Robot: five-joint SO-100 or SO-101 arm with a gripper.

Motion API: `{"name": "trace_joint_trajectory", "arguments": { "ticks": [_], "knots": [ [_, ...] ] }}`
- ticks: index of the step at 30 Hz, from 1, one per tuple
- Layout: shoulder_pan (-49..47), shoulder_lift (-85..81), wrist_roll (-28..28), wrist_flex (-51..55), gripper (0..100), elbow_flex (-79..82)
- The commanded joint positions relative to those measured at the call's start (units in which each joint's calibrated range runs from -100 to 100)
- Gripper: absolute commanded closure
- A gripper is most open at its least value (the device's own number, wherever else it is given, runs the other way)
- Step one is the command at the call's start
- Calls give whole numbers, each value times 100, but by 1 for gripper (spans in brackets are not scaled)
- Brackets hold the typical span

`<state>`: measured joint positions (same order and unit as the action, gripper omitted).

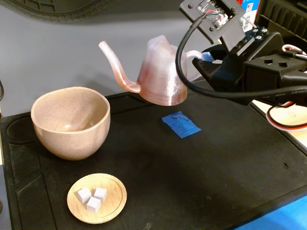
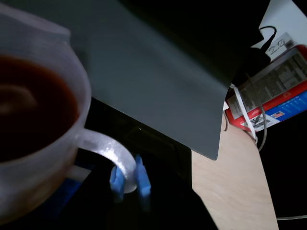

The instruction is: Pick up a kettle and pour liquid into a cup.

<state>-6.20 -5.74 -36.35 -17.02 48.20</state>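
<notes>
The pinkish ribbed kettle [image 1: 160, 74] hangs in the air above the black mat, its long spout [image 1: 115, 64] pointing left toward the cup. My gripper [image 1: 204, 60] is shut on the kettle's loop handle [image 2: 115, 155] at the right; the blue fingertips [image 2: 141, 177] pinch it in the wrist view. Reddish-brown liquid [image 2: 29, 108] fills the kettle [image 2: 43, 158] in the wrist view. The speckled beige-pink cup [image 1: 70, 122] stands on the mat at the left, below and left of the spout tip. I see no liquid in it.
A small wooden dish [image 1: 97, 198] with three white cubes sits in front of the cup. A blue tape patch [image 1: 181, 124] lies on the black mat [image 1: 216, 167] below the kettle. Boxes and cables [image 2: 268, 96] lie off the mat's right side.
</notes>
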Motion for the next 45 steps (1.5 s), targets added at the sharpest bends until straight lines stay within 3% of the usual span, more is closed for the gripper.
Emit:
{"name": "trace_joint_trajectory", "arguments": {
  "ticks": [1,12,14,27,34,36,40,41,45],
  "knots": [
    [0,-425,85,-14,99,-255],
    [-160,-408,773,341,99,-637],
    [-145,-373,1145,496,99,-782],
    [-122,-339,1345,505,99,-900],
    [-160,360,1345,505,99,-1862],
    [-122,377,1775,505,99,-1862],
    [-152,412,1943,505,99,-1871],
    [-152,394,2363,496,99,-1871],
    [-152,412,2604,453,99,-2034]
  ]
}}
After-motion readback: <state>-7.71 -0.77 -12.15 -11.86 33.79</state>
